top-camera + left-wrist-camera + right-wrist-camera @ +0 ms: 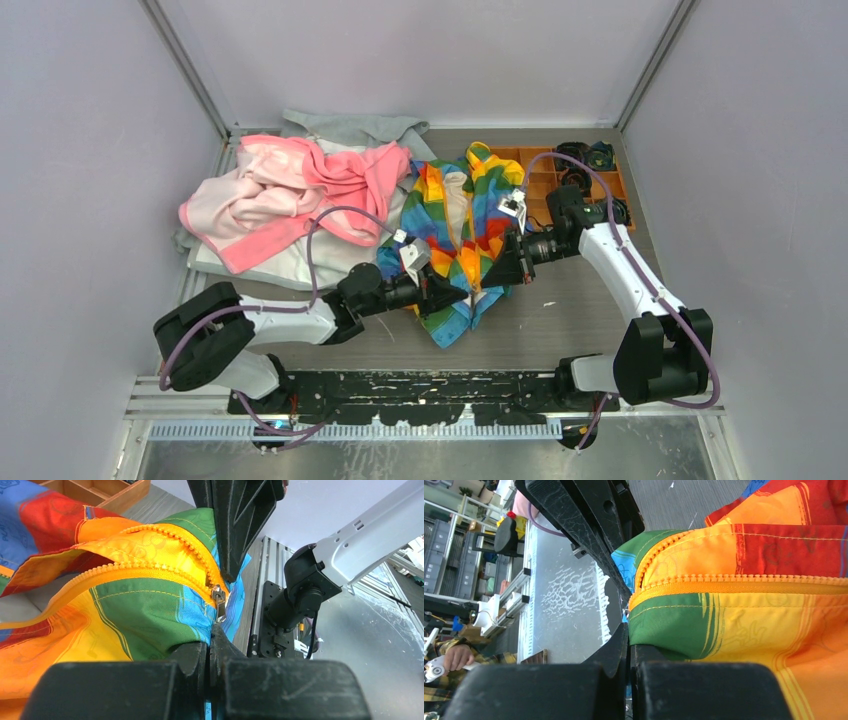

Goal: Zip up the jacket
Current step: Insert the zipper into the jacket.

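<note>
The rainbow-striped jacket (pixel 462 230) lies on the table's middle with its front open above and its cream lining showing. Its orange zipper (pixel 150 570) is joined only at the bottom hem, where the metal slider (pixel 218 599) hangs. My left gripper (pixel 447 290) is shut on the blue-green hem fabric just below the slider, as the left wrist view (pixel 212 639) shows. My right gripper (pixel 503 268) is shut on the hem's green edge from the other side, as the right wrist view (pixel 628 632) shows. The two grippers face each other closely at the zipper's foot.
A pink garment (pixel 285 195) lies on a grey garment (pixel 350 128) at the back left. An orange compartment tray (pixel 555 185) with dark parts stands at the back right behind the right arm. Enclosure walls rise on three sides.
</note>
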`<state>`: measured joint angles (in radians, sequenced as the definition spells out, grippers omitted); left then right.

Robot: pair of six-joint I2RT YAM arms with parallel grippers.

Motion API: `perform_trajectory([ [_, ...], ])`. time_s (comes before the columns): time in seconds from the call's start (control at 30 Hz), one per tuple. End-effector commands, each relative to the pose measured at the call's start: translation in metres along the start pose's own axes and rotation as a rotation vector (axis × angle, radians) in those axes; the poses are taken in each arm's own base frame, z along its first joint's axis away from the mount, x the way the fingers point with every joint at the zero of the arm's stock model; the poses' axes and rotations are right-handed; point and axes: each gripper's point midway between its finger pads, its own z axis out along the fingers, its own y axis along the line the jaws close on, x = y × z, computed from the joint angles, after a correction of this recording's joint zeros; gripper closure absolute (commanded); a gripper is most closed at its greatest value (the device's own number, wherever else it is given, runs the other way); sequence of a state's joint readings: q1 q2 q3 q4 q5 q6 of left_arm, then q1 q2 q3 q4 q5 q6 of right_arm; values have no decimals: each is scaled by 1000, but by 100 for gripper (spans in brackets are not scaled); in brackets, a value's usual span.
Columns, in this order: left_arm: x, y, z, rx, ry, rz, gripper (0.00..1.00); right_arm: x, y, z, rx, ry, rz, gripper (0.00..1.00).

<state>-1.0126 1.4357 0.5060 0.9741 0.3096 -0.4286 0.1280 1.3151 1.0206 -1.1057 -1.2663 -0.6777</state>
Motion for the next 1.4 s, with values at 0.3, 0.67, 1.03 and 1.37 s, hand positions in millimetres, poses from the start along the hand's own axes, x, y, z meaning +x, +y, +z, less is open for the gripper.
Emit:
perform_trajectory([
  [0.3, 3, -25, -5, 113, 96, 7, 100, -16, -5, -10, 46, -64, -8, 99],
  [0.67, 29, 1, 3, 51, 199, -168, 100, -3, 8, 0, 0, -14, -67, 99],
  [1.03, 44, -20, 5, 164, 343, -296, 100, -18, -46, -7, 247, -105, 110, 99],
  [1.37, 76, 1, 9, 85, 446, -461, 100, 0, -55, 1, 238, -44, 164, 99],
])
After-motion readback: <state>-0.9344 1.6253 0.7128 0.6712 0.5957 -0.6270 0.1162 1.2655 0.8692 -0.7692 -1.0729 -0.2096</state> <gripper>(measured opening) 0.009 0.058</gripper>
